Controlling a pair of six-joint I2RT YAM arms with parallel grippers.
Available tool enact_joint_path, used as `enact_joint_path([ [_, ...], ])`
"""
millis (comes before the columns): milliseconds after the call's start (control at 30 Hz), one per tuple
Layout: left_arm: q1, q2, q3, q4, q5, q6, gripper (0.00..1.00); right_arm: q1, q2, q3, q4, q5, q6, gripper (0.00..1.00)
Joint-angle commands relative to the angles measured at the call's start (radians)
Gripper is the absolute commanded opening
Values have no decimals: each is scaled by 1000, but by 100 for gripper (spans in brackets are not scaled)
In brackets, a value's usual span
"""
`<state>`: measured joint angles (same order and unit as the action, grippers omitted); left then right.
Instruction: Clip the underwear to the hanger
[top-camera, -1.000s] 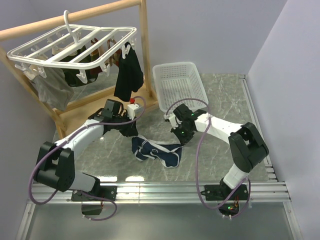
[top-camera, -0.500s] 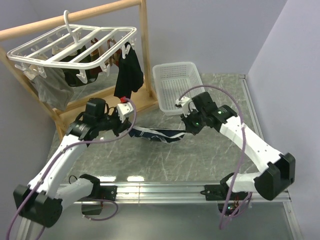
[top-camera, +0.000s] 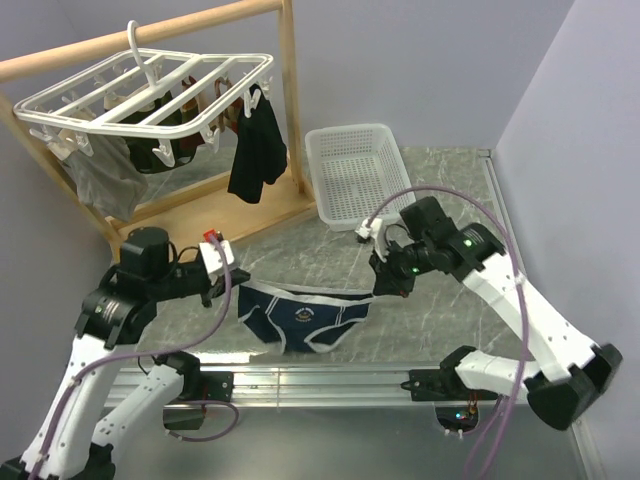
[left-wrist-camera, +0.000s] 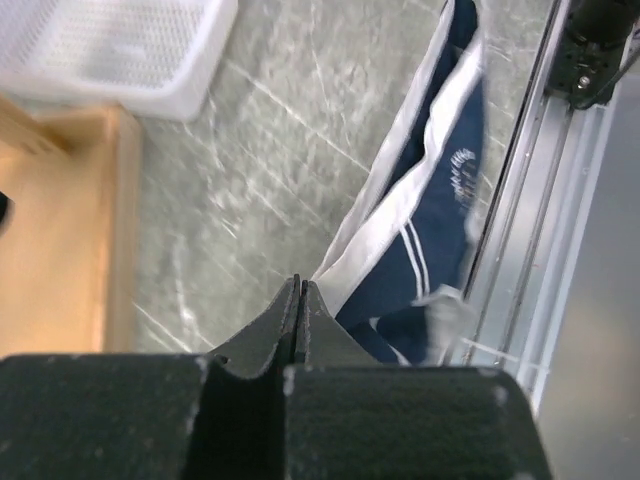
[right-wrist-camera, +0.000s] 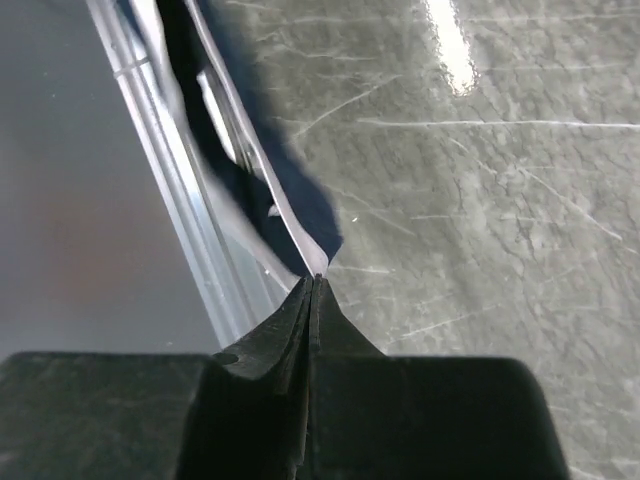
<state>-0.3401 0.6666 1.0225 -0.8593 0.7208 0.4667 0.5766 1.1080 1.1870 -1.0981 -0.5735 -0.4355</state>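
While both arms hold it up, the underwear (top-camera: 300, 318) hangs stretched wide btwn the 2 grippers. It is over the front part of the table (top-camera: 440, 200), close to the metal rails (top-camera: 350, 378). The left gripper (top-camera: 233, 284) has its fingers pressed tight together, pinching the left end of the white waist band. The right gripper (top-camera: 379, 290) does the same w/ the right end. In the left wrist cam the 2 black fingers (left-wrist-camera: 285, 320) meet w/ no gap, & the white band runs away from their tip. In the right wrist cam the cloth corner sits right at the tip of the closed fingers too.

1 sec ago the underwear lay in a bunch on the table btwn the arms, & both arms were low. 0.5 sec ago it was up & pulled into a thin line, further back, near the basket (top-camera: 358, 170). Now it's nearer the front & opened out, so the blue front w/ its small white print shows. Both arms have lifted & swung toward the front.

The hanger (top-camera: 150, 98) hangs by its hook on the wooden rail (top-camera: 200, 23) at back left, well apart from the underwear. It hasn't moved. Black clothes (top-camera: 258, 150) & a grey cloth (top-camera: 105, 180) hang from its clips.
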Motion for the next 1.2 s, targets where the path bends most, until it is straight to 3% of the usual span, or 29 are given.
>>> enact_joint_path([
  [0, 3, 112, -31, 68, -75, -121, 0, 2, 143, 46, 27, 12, -3, 0],
  [167, 3, 390, -81, 210, -171, -192, 0, -55, 430, 85, 153, 99, 23, 0],
  [200, 3, 419, -93, 247, -191, -203, 0, -63, 467, 97, 170, 112, 61, 5],
  [300, 4, 528, -131, 376, -256, -226, 3, -104, 579, 166, 210, 156, 128, 31],
  [333, 4, 574, -131, 408, -267, -223, 10, -112, 598, 180, 222, 164, 139, 49],
  [367, 4, 593, -130, 416, -293, -230, 23, -119, 599, 201, 228, 178, 162, 52],
  [467, 7, 614, -118, 434, -314, -243, 46, -121, 573, 223, 227, 202, 176, 53],
  [533, 12, 588, -124, 442, -333, -247, 56, -118, 535, 212, 218, 163, 182, 49],
  [567, 13, 578, -131, 454, -349, -263, 69, -116, 524, 201, 215, 146, 185, 47],
  [800, 18, 564, -173, 394, -325, -312, 62, -3, 492, 20, 294, 110, 231, 34],
  [1000, 24, 744, -89, 257, -346, -232, 61, 68, 590, 25, 307, 97, 264, 33],
  [1167, 23, 853, -110, 203, -415, -132, 62, 77, 647, 7, 336, 93, 279, 35],
])
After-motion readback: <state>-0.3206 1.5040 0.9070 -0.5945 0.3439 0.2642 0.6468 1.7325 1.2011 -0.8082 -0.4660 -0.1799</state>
